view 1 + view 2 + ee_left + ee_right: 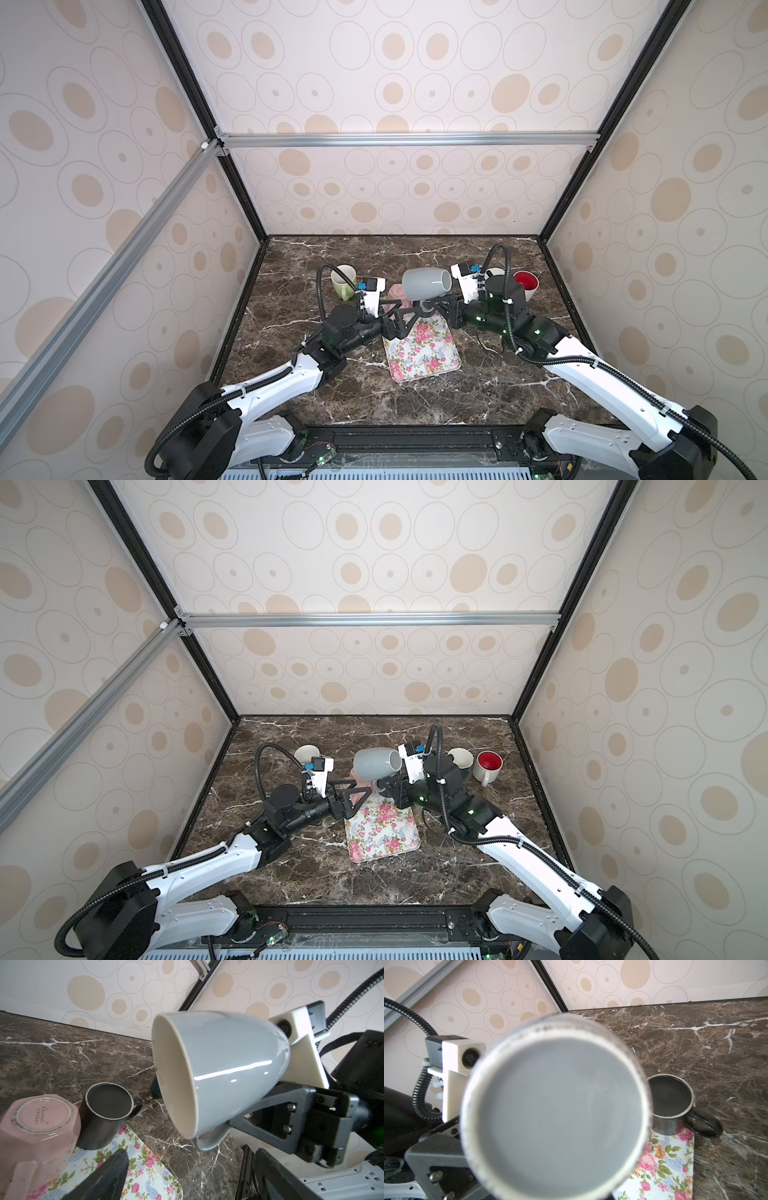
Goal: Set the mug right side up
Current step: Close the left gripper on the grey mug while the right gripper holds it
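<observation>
1. Between the narrow-set jaws of the right gripper (430, 306): the handle of the grey mug (426, 284), pinched tight.
2. Mug clear of the table (478, 395), lifted on its side over the far end of the floral tray (419, 353); mouth toward the left arm, base filling the right wrist view, handle underneath.
3. Just below the mug, on its mouth side: left gripper (409, 318), jaws spread wide, gripping nothing.
4. On the tray's far end, under the raised mug: pink mug (41, 1122), upside down, foot ring up.
5. Close beside it, at the tray's far corner: black mug (106, 1115), likewise inverted, handle pointing off the tray.
6. Farther back on the left of both top views: green mug (344, 280), upright.
7. Farther back on the right, past the right arm: white mug (525, 282) with a red inside, upright; next to it a dark cup (459, 755) with a pale inside, partly hidden by the arm.
</observation>
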Tool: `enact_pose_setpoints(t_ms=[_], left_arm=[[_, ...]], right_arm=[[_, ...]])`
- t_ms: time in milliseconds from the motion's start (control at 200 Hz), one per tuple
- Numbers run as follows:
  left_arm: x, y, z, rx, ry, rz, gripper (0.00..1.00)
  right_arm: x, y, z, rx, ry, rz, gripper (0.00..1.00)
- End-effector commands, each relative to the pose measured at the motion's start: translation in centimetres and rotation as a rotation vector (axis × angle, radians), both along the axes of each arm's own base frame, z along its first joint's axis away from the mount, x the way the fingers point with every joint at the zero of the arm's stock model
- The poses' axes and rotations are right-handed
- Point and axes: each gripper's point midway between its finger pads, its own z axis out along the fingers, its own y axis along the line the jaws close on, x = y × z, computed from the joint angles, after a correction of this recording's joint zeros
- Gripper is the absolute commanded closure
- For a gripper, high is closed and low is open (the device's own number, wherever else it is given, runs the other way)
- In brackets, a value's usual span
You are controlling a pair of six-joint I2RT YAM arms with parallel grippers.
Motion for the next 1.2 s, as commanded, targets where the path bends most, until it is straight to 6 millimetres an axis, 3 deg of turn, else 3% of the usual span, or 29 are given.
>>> enact_pose_setpoints(t_ms=[0,620,1195], left_arm=[[-0.2,-0.3,2.7,-0.081,-0.052,-0.031,0.07],[-1.2,-1.6,4.5,-0.132,-0.111,-0.135,0.31],[-1.9,-1.9,7.0,-0.227,-0.187,-0.180,0.55]], right_arm=[[-0.3,0.6,4.1,0.126,-0.100,0.034,1.00],[-0.8,2.6,5.2,0.247,-0.108,0.130,1.00],[-1.1,2.8,3.8,0.240,-0.098,0.153,1.00]])
